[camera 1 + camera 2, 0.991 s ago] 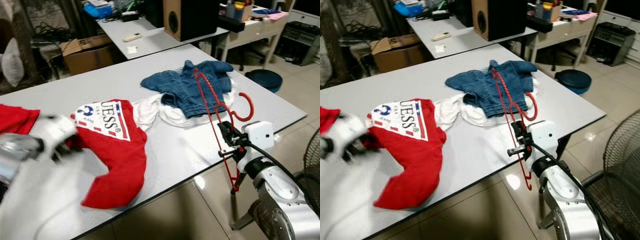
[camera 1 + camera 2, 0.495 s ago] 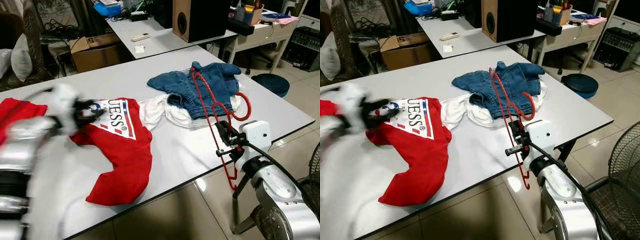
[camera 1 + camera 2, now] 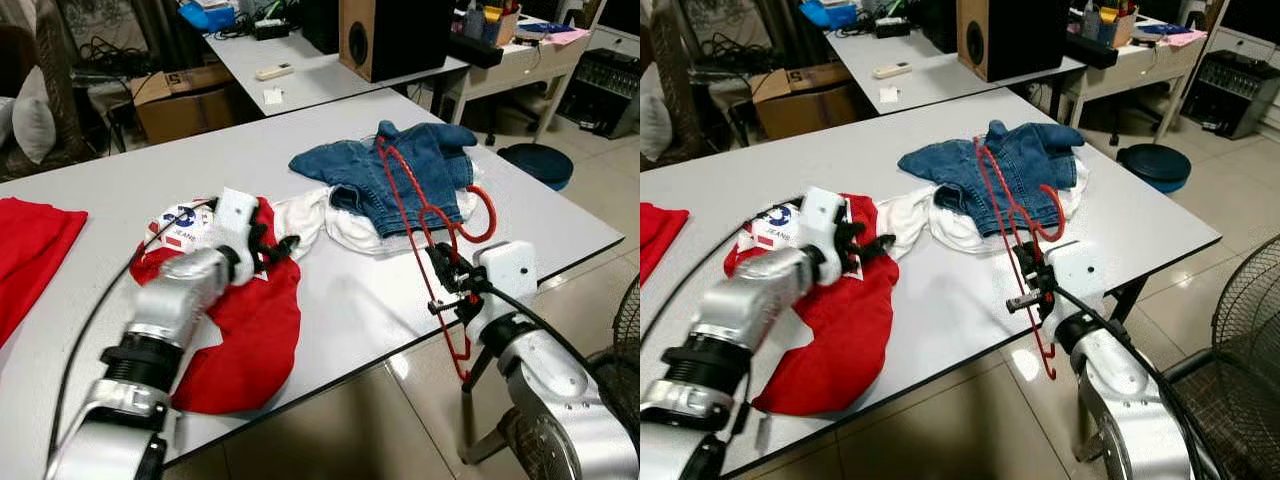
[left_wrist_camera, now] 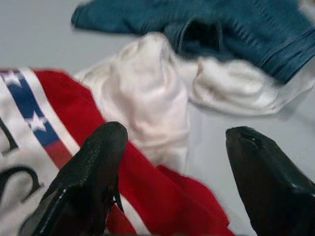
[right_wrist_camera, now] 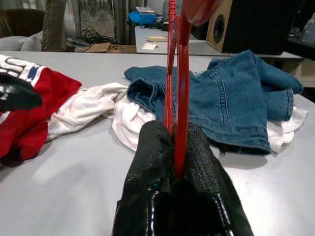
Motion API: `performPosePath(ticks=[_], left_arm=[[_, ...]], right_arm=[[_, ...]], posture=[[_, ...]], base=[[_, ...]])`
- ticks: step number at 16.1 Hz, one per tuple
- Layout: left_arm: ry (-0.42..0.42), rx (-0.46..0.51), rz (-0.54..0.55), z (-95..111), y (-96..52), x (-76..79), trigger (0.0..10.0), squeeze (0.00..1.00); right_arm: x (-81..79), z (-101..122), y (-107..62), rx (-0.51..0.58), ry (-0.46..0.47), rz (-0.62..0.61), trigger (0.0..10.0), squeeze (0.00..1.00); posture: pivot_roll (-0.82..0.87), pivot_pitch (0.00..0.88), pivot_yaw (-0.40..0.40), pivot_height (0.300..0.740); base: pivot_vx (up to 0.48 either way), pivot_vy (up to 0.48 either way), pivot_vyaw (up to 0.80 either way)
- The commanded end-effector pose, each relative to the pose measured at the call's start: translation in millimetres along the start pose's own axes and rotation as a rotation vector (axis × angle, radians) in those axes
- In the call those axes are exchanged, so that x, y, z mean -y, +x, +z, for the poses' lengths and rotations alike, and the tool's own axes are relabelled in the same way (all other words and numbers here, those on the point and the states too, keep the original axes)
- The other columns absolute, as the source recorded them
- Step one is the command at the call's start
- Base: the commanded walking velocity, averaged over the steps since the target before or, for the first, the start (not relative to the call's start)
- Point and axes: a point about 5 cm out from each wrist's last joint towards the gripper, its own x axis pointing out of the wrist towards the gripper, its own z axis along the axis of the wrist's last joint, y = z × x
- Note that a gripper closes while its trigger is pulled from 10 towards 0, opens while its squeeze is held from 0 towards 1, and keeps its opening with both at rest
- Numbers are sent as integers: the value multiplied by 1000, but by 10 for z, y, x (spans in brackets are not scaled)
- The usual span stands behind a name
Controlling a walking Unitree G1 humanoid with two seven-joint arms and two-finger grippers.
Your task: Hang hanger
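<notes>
- The right gripper (image 5: 177, 147) has its two black fingers (image 5: 150, 157) pressed together on the thin bar of the red hanger (image 3: 425, 215), so the hanger is pinched tight between them.
- The hanger stands tilted at the table's near right edge: its hook (image 3: 482, 215) curls beside the white cloth, its upper part leans over the denim jacket, and its lower end hangs below the table edge toward the floor.
- The right arm (image 3: 545, 375) reaches up from below the table edge, its white wrist block just beside the hanger.
- The left gripper (image 4: 172, 167) is spread wide with nothing between its fingers (image 4: 91, 172); it hovers low over the red shirt where that meets the white cloth.
- The left arm (image 3: 170, 310) stretches forward across the table, lying over the red shirt, with a black cable looping beside it.
- The red shirt (image 3: 250, 340) lies crumpled on the grey table (image 3: 120, 190); its white chest panel carries white stars on a blue band, red stripes and dark letters, of which only fragments can be read.
- The white cloth (image 4: 147, 93) lies between the red shirt and the denim jacket (image 3: 410, 170), partly tucked under the jacket.
- Another red garment (image 3: 30, 250) lies on the far left of the table, well apart.
- A cardboard box (image 3: 180, 95) sits on the floor beyond the table; a black speaker (image 3: 385, 35) stands on a second table behind; what is in the box cannot be told.
</notes>
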Motion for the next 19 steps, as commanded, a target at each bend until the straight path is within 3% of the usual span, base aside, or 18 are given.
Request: performPosePath(ticks=[1,3,4,5,8,11,15,19], left_arm=[[46,-24,51,13,13,-28,10000,0],[45,-58,60,-33,26,-3,9765,0],[62,-73,79,-55,22,-13,1804,0],[81,-83,94,-71,17,-29,0,0],[123,-99,96,-114,20,-26,0,0],[199,-178,100,-252,8,-25,0,0],[219,-235,110,-390,-22,-71,0,0],[212,-179,93,-372,-58,-108,0,0]], right_arm=[[-15,34,-24,10,-7,-5,10000,0],[-13,30,-40,8,-9,-14,10000,0],[-15,27,-44,7,-12,-16,10000,0],[-21,27,-44,7,-14,-15,10000,0],[-35,25,-40,6,-20,-9,10000,0],[-51,18,-23,1,-42,9,10000,0],[-78,12,-14,1,-46,20,10000,0],[-90,19,3,3,-47,32,10000,0]], posture=[[-38,0,100,740],[-43,0,107,740],[-46,0,108,740],[-47,0,109,740],[-47,0,108,740],[-47,0,105,740],[-48,0,101,740],[-47,0,88,740]], base=[[0,0,0],[0,0,0],[0,0,0],[0,0,0],[0,0,0],[0,0,0],[0,0,0],[0,0,0]])
